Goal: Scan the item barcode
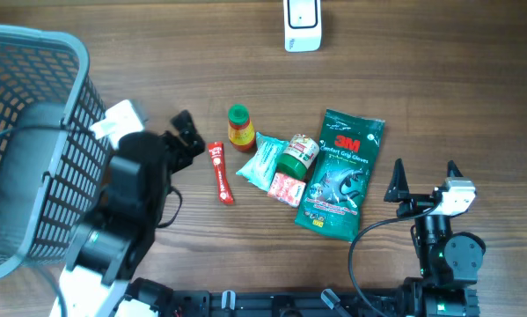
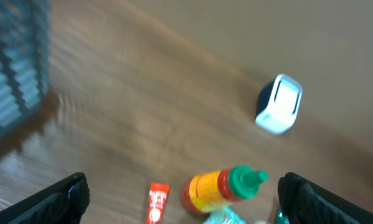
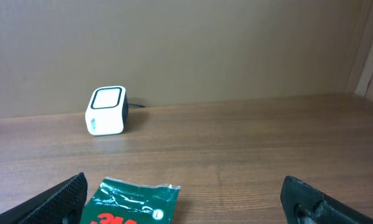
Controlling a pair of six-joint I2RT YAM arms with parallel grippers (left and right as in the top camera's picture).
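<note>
L gripper (image 2: 185, 198), R gripper (image 3: 186, 198) open.

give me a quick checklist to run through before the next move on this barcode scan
1. Left gripper open and empty: ok
2. Right gripper open and empty: ok
3. Scanner in view, nothing blocking it: ok
4. Orange bottle ahead of left gripper, nothing on top of it: ok
5. Barcode showing on the bottle: cannot tell
6. 3M glove pack lying flat ahead of right gripper: ok
</note>
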